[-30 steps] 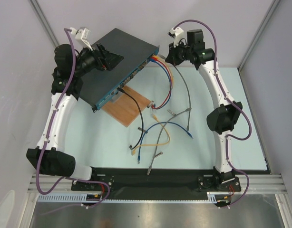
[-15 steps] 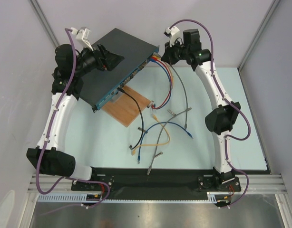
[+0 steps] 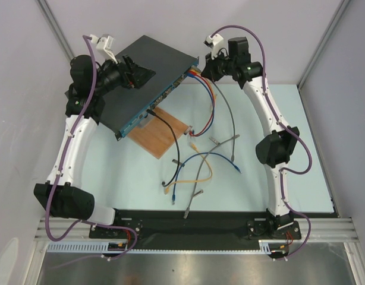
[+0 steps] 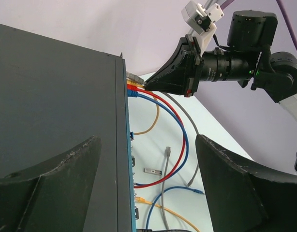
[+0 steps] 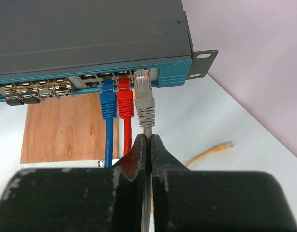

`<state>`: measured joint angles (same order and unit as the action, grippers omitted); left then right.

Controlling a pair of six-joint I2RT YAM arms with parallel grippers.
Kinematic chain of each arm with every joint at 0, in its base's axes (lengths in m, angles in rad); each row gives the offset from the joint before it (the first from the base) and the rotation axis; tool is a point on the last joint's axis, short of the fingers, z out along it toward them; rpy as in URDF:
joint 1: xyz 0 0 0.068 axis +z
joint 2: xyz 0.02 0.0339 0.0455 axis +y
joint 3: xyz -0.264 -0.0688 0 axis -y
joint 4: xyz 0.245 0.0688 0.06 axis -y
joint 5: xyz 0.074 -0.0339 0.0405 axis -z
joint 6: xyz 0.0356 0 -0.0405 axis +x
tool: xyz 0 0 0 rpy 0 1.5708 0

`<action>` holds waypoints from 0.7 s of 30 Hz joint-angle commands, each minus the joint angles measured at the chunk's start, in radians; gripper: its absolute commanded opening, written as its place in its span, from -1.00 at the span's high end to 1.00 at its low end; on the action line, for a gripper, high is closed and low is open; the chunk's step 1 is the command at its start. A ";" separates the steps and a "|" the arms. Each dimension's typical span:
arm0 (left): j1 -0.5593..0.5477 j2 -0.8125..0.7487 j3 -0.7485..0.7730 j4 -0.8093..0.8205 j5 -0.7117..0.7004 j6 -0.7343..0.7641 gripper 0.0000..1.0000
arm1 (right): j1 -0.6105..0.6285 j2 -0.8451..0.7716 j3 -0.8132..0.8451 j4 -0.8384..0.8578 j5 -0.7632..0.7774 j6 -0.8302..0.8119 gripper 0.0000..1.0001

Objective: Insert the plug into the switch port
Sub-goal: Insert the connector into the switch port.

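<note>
The switch (image 3: 141,77) lies slantwise at the back left, a dark flat box (image 5: 90,34) with a blue port face. My right gripper (image 5: 148,137) is shut on the grey cable just behind the grey plug (image 5: 144,96). The plug's clear tip sits at the mouth of the port right of the red plug (image 5: 124,99) and the blue plug (image 5: 108,101); how deep it sits I cannot tell. In the top view the right gripper (image 3: 207,70) is at the switch's far right corner. My left gripper (image 4: 146,140) stands open in the air above the switch's top, holding nothing.
A brown wooden board (image 3: 161,132) lies in front of the switch. A black cable (image 3: 164,122) runs from a port across it. Loose yellow (image 3: 200,169), blue (image 3: 221,155) and grey (image 3: 197,184) cables sprawl on the table's middle. Walls stand close behind the switch.
The right gripper has shifted a little left toward the switch's corner, carrying the grey cable with it, then held still. The left arm has stayed put.
</note>
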<state>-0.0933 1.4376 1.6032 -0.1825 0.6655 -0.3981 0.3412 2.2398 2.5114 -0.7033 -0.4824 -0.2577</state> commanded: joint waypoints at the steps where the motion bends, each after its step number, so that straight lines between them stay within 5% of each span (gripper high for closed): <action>1: -0.008 0.000 0.041 0.002 0.008 0.079 -0.68 | 0.012 0.020 0.049 0.038 -0.033 -0.009 1.00; 3: -0.023 -0.003 0.069 -0.081 -0.009 0.160 -0.70 | 0.010 0.014 0.047 0.033 -0.041 -0.008 1.00; 6: -0.094 -0.015 0.121 -0.289 -0.101 0.477 -0.82 | 0.002 -0.005 0.047 0.022 -0.054 0.000 1.00; 8: -0.194 -0.086 0.059 -0.429 -0.251 0.899 -0.99 | -0.011 -0.028 0.041 0.015 -0.076 0.023 1.00; 21: -0.439 -0.313 -0.336 -0.413 -0.737 1.350 -0.99 | -0.024 -0.088 0.007 0.021 -0.041 0.109 1.00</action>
<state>-0.4747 1.1496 1.3422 -0.6193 0.1188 0.7738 0.3202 2.2307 2.5099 -0.7071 -0.5293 -0.1898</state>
